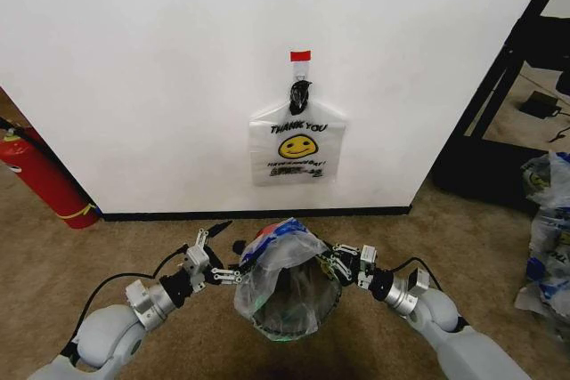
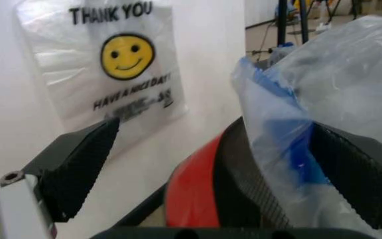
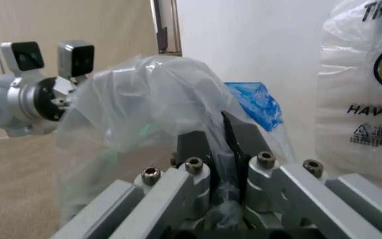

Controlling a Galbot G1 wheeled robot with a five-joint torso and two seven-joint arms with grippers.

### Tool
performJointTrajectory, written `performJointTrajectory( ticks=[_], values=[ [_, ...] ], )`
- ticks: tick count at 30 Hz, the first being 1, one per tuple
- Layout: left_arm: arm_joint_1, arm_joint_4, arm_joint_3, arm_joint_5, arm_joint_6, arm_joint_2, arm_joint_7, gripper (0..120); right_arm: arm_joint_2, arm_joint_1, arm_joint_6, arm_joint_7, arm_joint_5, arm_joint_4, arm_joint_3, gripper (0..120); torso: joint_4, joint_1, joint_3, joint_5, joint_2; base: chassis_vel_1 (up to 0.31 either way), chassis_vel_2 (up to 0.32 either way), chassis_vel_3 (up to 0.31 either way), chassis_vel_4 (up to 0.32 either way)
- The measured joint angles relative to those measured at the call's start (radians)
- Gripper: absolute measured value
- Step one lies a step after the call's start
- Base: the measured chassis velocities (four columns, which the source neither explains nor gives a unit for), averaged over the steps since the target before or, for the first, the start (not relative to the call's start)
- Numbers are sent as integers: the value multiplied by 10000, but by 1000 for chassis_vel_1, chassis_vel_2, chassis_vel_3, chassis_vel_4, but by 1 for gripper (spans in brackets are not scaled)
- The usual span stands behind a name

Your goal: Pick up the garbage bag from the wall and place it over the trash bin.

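Observation:
A crumpled translucent garbage bag (image 1: 283,260) with blue print lies draped over the small black trash bin (image 1: 307,298) on the carpet before me. My right gripper (image 1: 331,262) is shut on the bag's edge (image 3: 177,99) at the bin's right side; in its wrist view the closed gripper (image 3: 219,139) pinches plastic. My left gripper (image 1: 233,249) is open at the bin's left side, its fingers (image 2: 78,169) spread wide with the bag (image 2: 290,134) against the near one. Another bag with a yellow smiley (image 1: 298,144) hangs from the hook (image 1: 301,58) on the white wall (image 1: 160,68).
A red fire extinguisher (image 1: 44,180) leans at the wall's left end. A black metal frame (image 1: 508,86) stands to the right, with a heap of plastic bags (image 1: 548,238) on the floor beside it. A black baseboard (image 1: 258,214) runs behind the bin.

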Motion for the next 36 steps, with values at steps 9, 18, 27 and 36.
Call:
performJointTrajectory(
  ticks=[9,18,27,36],
  values=[
    [-89,336,-6,145,4,-31,-276,100,-35,-71,-15,-419,15,137,44,1,1,0,0,1,0,0,0,0,0],
    [-455,1040,232,405,37,-37,-189,100,-33,-25,-158,-1047,95,187,41,1,1,0,0,0,0,0,0,0,0],
    [-478,1171,241,370,-70,-172,-103,100,38,13,-233,-1061,315,119,0,1,2,0,0,-1,0,0,0,0,0],
    [-560,1828,22,636,-703,-278,-193,100,364,-38,-379,1072,1863,-296,-398,1,2,0,-1,-1,0,0,0,0,0]
  ],
)
